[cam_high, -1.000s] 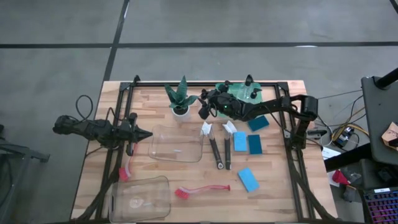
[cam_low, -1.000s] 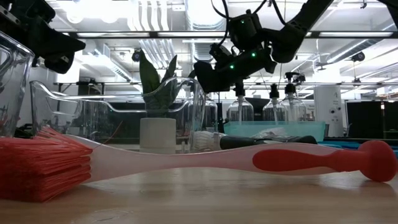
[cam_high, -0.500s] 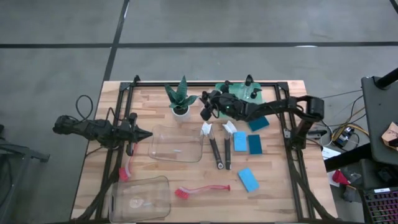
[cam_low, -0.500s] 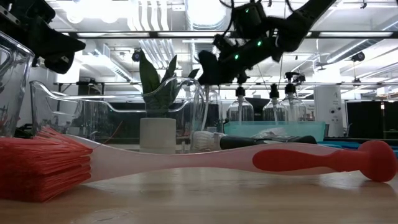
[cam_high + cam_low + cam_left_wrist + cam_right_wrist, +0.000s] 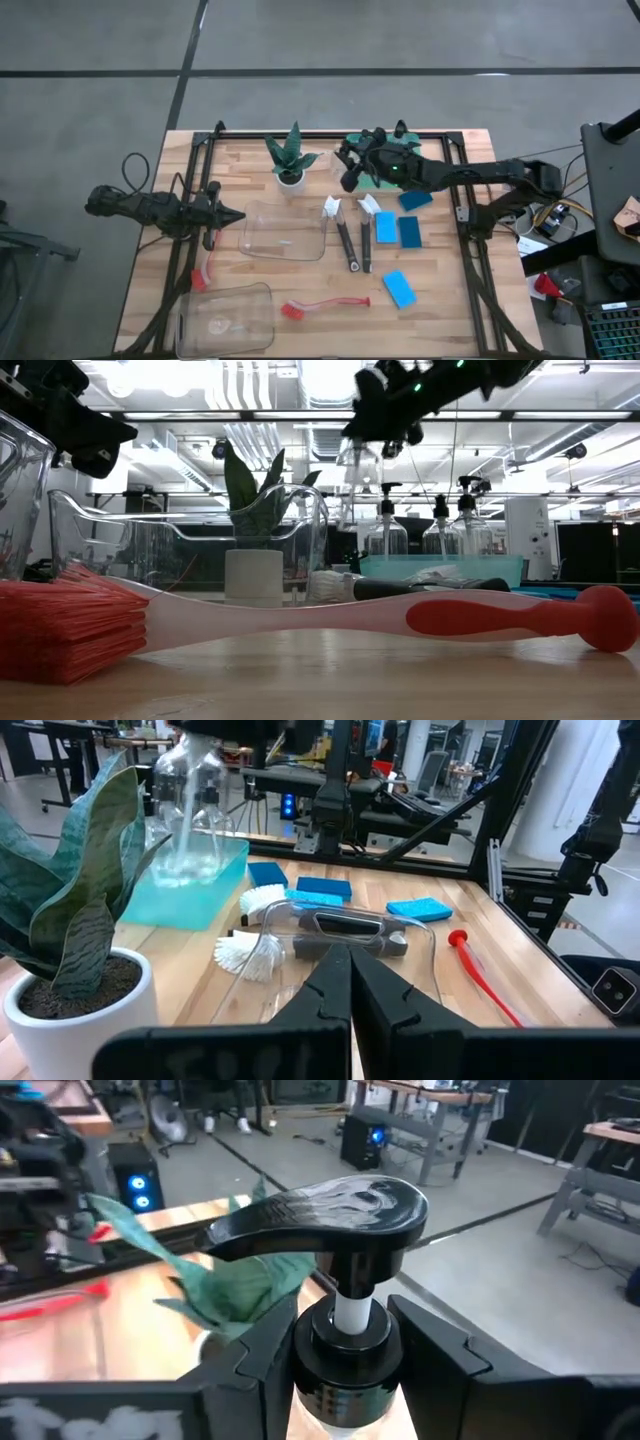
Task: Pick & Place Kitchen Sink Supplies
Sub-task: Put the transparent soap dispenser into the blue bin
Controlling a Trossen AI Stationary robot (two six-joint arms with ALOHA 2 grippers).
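My right gripper (image 5: 348,172) hovers high over the table's far middle, between the plant (image 5: 290,158) and the green tray (image 5: 388,150). It is shut on a clear bottle (image 5: 192,790) with a black pump top (image 5: 330,1215). Three more bottles (image 5: 440,530) stand in the tray. Blue sponges (image 5: 398,230) lie flat right of centre. Two black-handled, white-headed brushes (image 5: 355,238) lie beside them. A red brush (image 5: 325,305) lies near the front edge, and another (image 5: 205,270) at the left. My left gripper (image 5: 238,215) waits shut at the table's left. My right gripper pinches the bottle's black collar (image 5: 340,1342) just under the pump head, one finger (image 5: 262,1355) on each side. The fingers come in roughly level from the table's right. The bottle hangs upright below them (image 5: 358,465), lifted clear of the table.
One clear bin (image 5: 285,230) lies at the table's middle and another (image 5: 225,318) at the near left corner. The potted plant stands close to the raised bottle. A black frame rail (image 5: 330,135) runs along the far edge.
My right gripper has risen well above the table with the bottle in its hold. It has drifted from beside the plant toward the table's right, nearer the green tray. The bottle now hangs higher than the bin's rim.
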